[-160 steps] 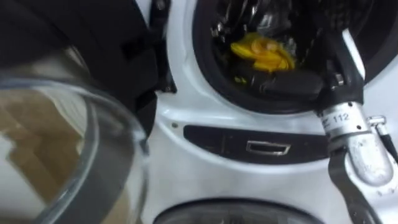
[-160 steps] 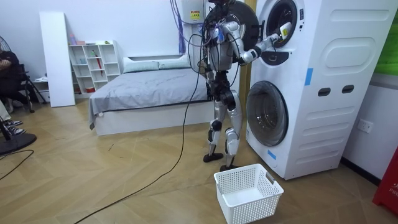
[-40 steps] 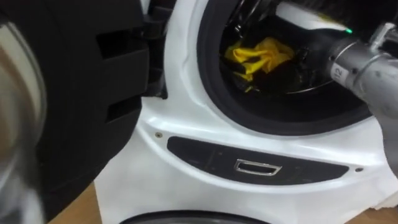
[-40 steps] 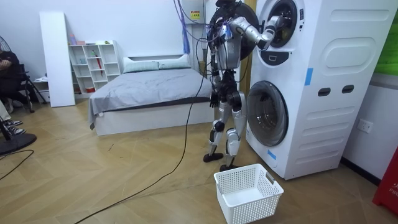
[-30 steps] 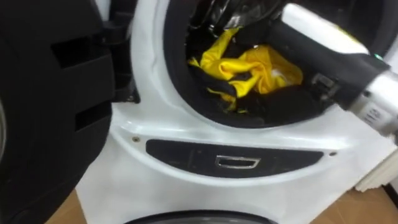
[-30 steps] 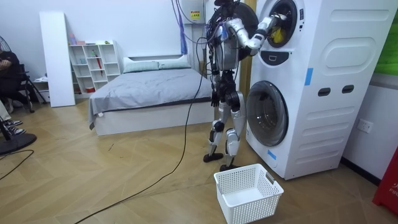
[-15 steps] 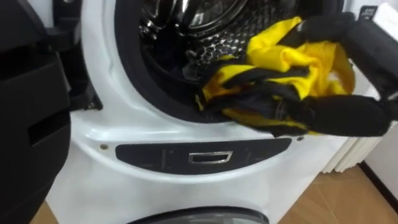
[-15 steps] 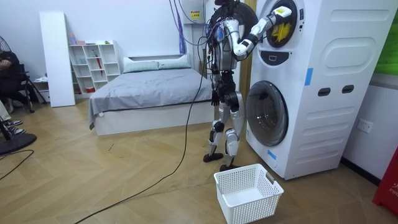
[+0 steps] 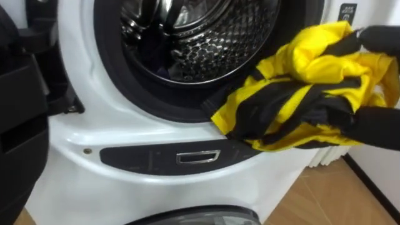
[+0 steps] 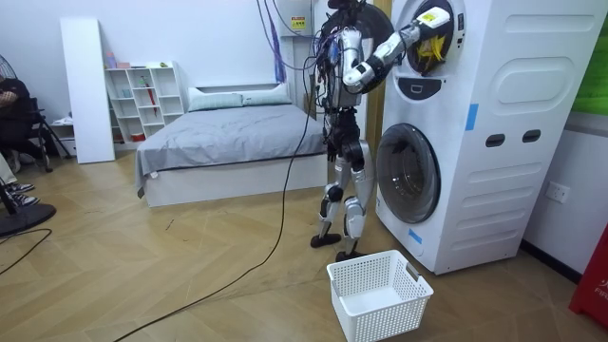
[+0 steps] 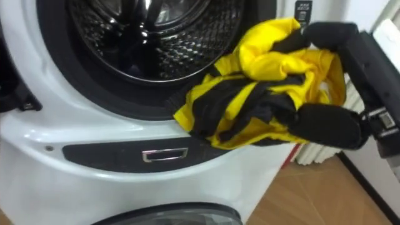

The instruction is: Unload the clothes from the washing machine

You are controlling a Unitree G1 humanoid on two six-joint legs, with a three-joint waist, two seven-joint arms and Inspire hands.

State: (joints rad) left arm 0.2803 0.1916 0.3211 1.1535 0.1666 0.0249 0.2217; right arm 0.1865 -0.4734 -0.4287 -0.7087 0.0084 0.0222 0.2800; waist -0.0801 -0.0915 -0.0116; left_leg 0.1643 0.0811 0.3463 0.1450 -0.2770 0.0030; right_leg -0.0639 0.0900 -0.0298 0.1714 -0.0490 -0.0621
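The washing machine (image 10: 475, 142) is a stacked unit, and the robot stands at its front, reaching up to the upper drum (image 9: 181, 37). The white basket (image 10: 380, 293) sits on the floor by the foot of the machine, well below the drum mouth. A release from this height could send the cloth past the basket's rim onto the floor. The yellow and black garment (image 9: 300, 94) hangs bunched just outside the drum mouth. One fold lies on the machine's dark door ring, where it could snag and pull loose. The right hand (image 11: 325, 128) is curled round the bundle, thumb above and fingers beneath. Loose folds trailing below that hold could slip free.
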